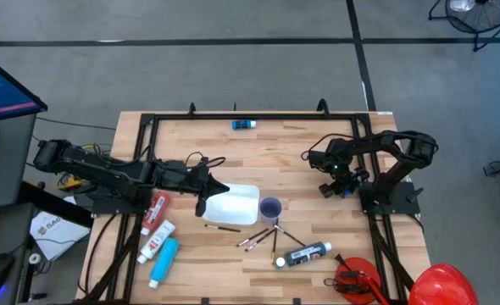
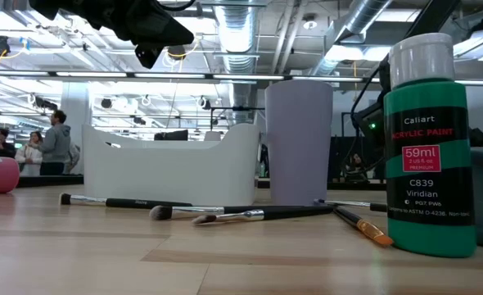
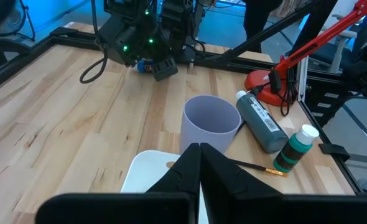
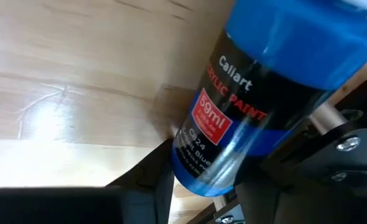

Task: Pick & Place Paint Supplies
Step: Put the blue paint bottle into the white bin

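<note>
A wooden tabletop (image 1: 233,144) holds scattered paint supplies. The right gripper (image 4: 202,180) has its jaws around a blue paint bottle with a dark label (image 4: 258,99), one dark finger on each side of the bottle's lower end. They look close to the bottle, but whether they are pressing it firmly cannot be told. From above, this gripper (image 1: 339,182) sits at the right of the tabletop, beyond the other supplies.

The left gripper (image 1: 206,188) hovers over a white plastic tray (image 1: 237,207) at the centre, jaws together and holding nothing.

Likely risks: the bottle is round and smooth, and the jaws catch it near one end, so it could swing or slip out when lifted. The two arms are also close enough that carrying the bottle towards the tray could bring them together.

The right wrist view best shows the bottle between the jaws; from above and in the left wrist view the gripper partly hides it. The low view alone reads the label on an upright green paint bottle with a white cap (image 2: 430,139), near a lilac cup (image 2: 299,139) and thin dark-handled brushes (image 2: 241,214). The overhead view alone shows red, white and light blue tubes (image 1: 159,237) at near left.
</note>
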### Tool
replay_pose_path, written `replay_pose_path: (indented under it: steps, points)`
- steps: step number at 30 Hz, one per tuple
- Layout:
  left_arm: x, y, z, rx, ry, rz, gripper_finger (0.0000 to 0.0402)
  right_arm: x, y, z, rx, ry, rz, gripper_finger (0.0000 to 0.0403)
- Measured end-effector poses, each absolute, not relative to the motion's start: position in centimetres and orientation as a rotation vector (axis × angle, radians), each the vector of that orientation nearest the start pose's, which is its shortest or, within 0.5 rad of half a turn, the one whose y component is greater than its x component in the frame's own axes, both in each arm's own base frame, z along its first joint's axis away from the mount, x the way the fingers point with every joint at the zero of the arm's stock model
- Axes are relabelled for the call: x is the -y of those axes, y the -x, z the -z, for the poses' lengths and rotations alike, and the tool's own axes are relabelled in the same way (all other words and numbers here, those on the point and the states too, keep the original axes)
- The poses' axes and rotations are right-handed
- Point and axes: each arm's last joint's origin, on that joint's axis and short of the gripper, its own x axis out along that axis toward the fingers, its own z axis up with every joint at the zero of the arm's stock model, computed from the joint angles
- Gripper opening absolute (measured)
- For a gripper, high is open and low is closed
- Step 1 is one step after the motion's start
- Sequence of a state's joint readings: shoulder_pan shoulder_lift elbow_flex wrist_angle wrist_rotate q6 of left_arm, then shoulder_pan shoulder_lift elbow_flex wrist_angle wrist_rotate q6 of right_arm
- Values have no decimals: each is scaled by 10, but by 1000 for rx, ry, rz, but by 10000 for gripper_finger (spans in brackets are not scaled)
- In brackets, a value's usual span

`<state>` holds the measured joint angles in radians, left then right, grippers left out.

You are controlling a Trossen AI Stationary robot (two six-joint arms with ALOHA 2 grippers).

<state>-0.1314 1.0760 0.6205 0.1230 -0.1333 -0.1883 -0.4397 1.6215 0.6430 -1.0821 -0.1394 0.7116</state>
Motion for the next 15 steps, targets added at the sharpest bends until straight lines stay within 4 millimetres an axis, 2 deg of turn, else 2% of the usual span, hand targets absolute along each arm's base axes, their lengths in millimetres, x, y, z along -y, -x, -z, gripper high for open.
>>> replay_pose_path:
  steps: [3, 11, 15]
  points:
    - [27, -231, -251, -327, 143, -33, 2, 69, -161, -112, -1894, -1011, 898, 142]
    - [27, -231, -251, -326, 143, -33, 2, 66, -160, -113, -1914, -970, 904, 234]
    - [27, -231, -251, -324, 143, -33, 2, 66, -160, -113, -1920, -958, 916, 262]
